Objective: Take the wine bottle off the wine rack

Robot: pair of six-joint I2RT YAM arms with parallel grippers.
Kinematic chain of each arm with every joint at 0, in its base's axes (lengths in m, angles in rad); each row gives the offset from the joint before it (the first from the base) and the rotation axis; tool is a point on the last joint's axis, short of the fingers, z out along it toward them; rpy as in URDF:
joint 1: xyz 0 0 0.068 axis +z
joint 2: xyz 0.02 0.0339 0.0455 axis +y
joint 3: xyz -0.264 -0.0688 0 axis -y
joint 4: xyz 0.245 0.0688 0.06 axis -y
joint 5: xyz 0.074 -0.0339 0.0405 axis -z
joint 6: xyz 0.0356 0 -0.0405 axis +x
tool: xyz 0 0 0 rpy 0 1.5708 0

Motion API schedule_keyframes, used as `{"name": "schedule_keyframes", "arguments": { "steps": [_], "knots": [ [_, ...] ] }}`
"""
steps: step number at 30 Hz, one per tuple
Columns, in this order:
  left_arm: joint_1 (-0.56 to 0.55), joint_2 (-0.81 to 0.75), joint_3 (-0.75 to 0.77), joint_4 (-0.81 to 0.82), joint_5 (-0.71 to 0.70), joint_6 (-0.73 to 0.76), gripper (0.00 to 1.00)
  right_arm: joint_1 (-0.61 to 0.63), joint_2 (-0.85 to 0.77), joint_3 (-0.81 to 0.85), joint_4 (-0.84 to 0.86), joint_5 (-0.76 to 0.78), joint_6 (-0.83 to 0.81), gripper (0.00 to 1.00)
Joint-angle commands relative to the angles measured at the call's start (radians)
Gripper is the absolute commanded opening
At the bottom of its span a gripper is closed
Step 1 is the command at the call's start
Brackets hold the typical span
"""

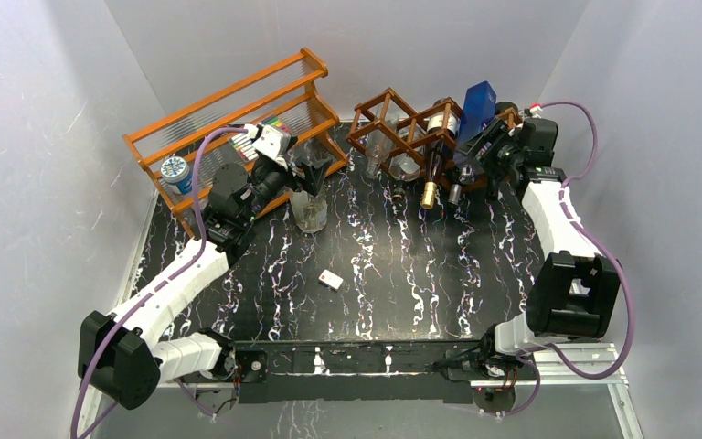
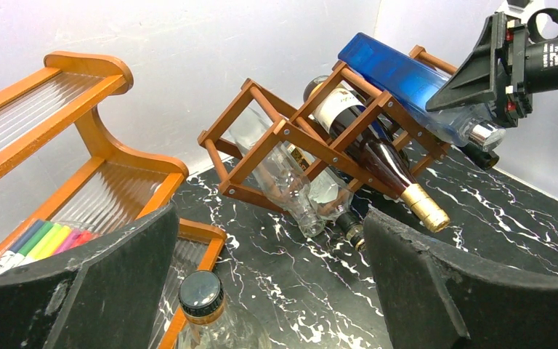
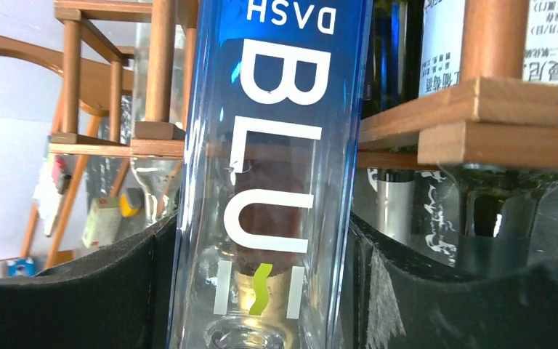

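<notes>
The left arm (image 1: pixel 169 283) and right arm (image 1: pixel 550 208) share white link shells, boxy black joint housings (image 1: pixel 571 293), a looping purple cable (image 1: pixel 195 183) and dark, rough-textured fingers (image 2: pixel 94 291).

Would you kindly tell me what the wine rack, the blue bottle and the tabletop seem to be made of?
The wine rack looks like wood, stained reddish-brown with a satin sheen; pale end grain shows at cut ends. The blue bottle is clear, glossy, blue-tinted glass or plastic; things show through it. The tabletop has a black, white-veined marble look, possibly only printed.
</notes>
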Motion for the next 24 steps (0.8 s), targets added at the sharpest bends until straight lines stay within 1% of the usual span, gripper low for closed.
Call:
{"name": "schedule_keyframes", "arguments": {
  "steps": [1, 3, 6, 10, 13, 17, 21, 24],
  "knots": [
    [-0.003, -0.007, 0.012, 0.029, 0.017, 0.009, 0.98, -0.006, -0.087, -0.069, 0.24, -0.077, 0.147, 0.5],
    [-0.004, -0.008, 0.012, 0.029, 0.016, 0.009, 0.98, -0.005, -0.108, -0.094, 0.291, -0.087, 0.167, 0.46],
    [-0.004, -0.01, 0.016, 0.026, 0.017, 0.008, 0.98, -0.006, -0.138, -0.129, 0.361, -0.087, 0.192, 0.43],
    [-0.003, -0.007, 0.018, 0.027, 0.021, 0.003, 0.98, -0.012, -0.164, -0.111, 0.381, -0.079, 0.209, 0.37],
    [-0.004, -0.004, 0.021, 0.023, 0.028, 0.005, 0.98, -0.014, -0.207, -0.142, 0.419, -0.075, 0.239, 0.35],
    [-0.004, -0.011, 0.02, 0.02, 0.022, 0.013, 0.98, -0.02, -0.265, -0.206, 0.516, -0.063, 0.326, 0.3],
    [-0.002, -0.012, 0.019, 0.02, 0.02, 0.015, 0.98, -0.027, -0.277, -0.213, 0.532, -0.048, 0.409, 0.19],
    [-0.002, -0.008, 0.018, 0.023, 0.023, 0.014, 0.98, -0.031, -0.269, -0.218, 0.601, -0.079, 0.484, 0.16]
  ]
}}
